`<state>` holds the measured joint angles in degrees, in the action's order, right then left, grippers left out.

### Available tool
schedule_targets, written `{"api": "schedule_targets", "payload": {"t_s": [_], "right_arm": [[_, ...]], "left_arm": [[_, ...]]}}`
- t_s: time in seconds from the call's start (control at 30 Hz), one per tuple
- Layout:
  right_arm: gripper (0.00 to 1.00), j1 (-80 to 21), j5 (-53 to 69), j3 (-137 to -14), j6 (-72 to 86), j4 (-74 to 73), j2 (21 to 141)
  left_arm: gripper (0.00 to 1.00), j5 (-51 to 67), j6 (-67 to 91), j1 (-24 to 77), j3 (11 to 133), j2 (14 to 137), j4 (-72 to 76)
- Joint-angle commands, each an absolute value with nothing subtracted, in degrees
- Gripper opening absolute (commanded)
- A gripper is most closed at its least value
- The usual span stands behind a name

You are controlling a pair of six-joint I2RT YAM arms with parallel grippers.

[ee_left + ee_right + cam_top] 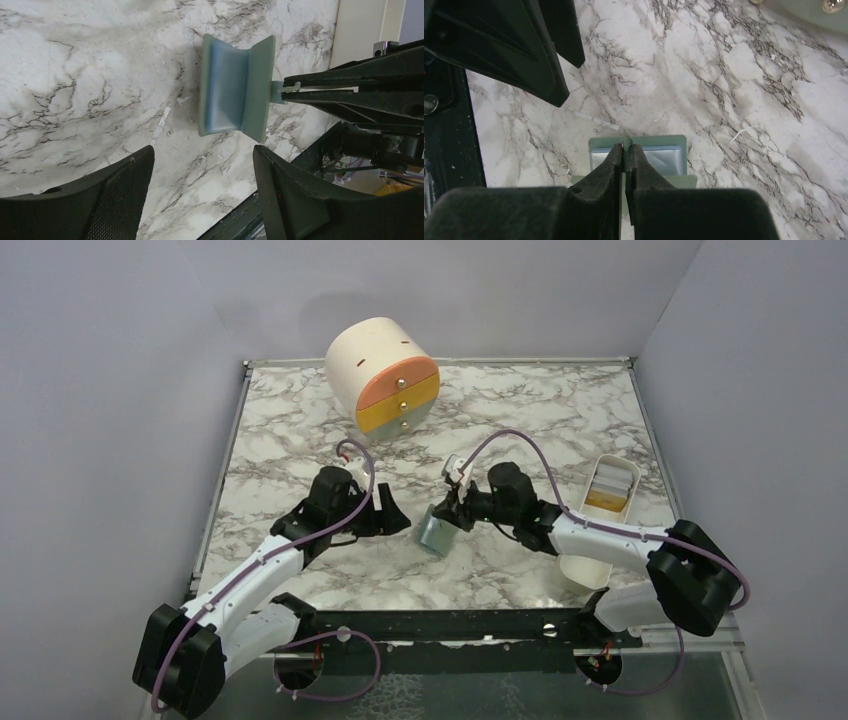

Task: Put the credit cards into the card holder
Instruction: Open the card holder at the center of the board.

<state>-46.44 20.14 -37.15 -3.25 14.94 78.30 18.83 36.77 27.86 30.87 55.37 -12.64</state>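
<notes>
right pincer [626,150]: closed tight on the edge of one flap of the card holder [235,90], fingertips meeting over a pale green lip.
left pincer [202,155]: jaws spread wide, gripping nothing, just beside the card holder on its left, apart from it.
card holder: near mid-table between the two pincers, half open in a v, sage-green outside, teal-blue lining turned toward the left wrist camera; cannot tell whether its lower edge rests on the marble.
credit cards [612,480]: pale ones and a tan-orange one lying in the white tray [583,570], well apart from the card holder.
white tray: long, at the table's right side, partly under the right arm.
cream cylinder [385,375]: at the far edge, with stacked orange, yellow and grey drawers.
marble table [300,430]: white, grey-veined.
</notes>
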Motion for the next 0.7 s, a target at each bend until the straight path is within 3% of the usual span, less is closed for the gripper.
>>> {"api": "schedule_targets", "payload": {"t_s": [0.0, 0.33, 0.67], "right_arm": [[0.01, -46.67, 25.37, -35.90, -5.18, 23.95, 76.96], [0.01, -46.67, 18.76, -30.60, -0.84, 29.18, 75.46], [0.02, -46.67, 10.47, -19.18, 11.00, 36.46, 70.95]], "left_arm": [[0.74, 23.69, 37.68, 27.69, 28.57, 55.44, -6.56], [0.72, 20.34, 40.97, 27.69, 24.98, 60.48, -1.22], [0.66, 25.73, 45.11, 27.77, 24.10, 70.80, 7.91]]}}
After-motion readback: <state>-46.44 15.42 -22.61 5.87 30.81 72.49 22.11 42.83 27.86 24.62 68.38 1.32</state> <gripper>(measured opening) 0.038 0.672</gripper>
